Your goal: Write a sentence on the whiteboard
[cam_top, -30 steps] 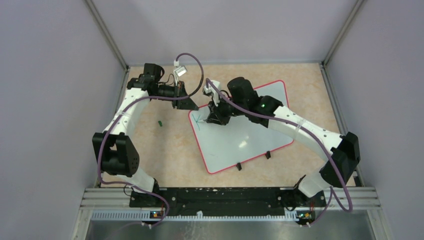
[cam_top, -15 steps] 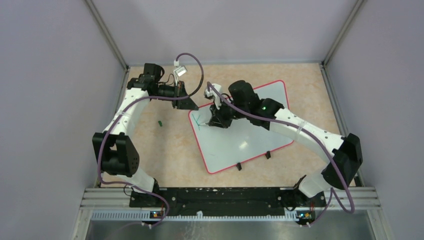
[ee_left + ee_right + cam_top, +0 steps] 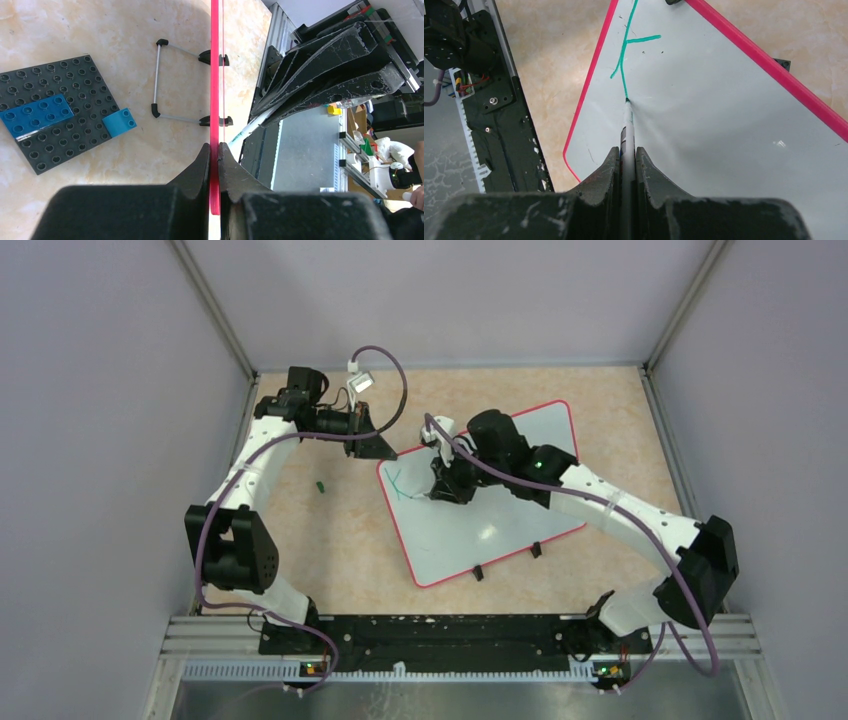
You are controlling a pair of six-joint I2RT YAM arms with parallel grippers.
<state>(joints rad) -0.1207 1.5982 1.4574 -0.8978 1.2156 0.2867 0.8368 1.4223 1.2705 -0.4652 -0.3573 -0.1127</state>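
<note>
- Top external: the whiteboard point(image 3: 500, 525) is propped askew above the table, middle to right; the left gripper point(image 3: 385, 450) is at its far-left corner; the right gripper point(image 3: 440, 490) hangs over the far-left part of the board
- Right wrist: that gripper's fingers are clamped tight on the marker point(image 3: 626, 125), with no gap showing; the tip touches the board at the end of a teal stroke; the sentence point(image 3: 624, 55) is only a few strokes so far, looks like a K
- Left wrist: left jaws nearly closed, pinching the board's red rim, seen edge-on
- Doing it well, as I judge it: light, even pressure; tip kept on the surface through each stroke, lifted cleanly between letters; left pinch firm so the board can't slide; nearly all the words remain, so keep letters small and run rightward, leaving room nearer for a second line
- Only the right wrist shows tip contact and stroke shape; from the top it's a tiny green squiggle
- Only the top shows how much bare board is left
- Only the left wrist shows a dark grey plate point(image 3: 75, 80) with blue bricks point(image 3: 35, 115) and a wire stand point(image 3: 157, 75); the top shows no plate, so it probably sits under the board
- Top also shows a small green item point(image 3: 320, 485) left of the board; can't tell what
</note>
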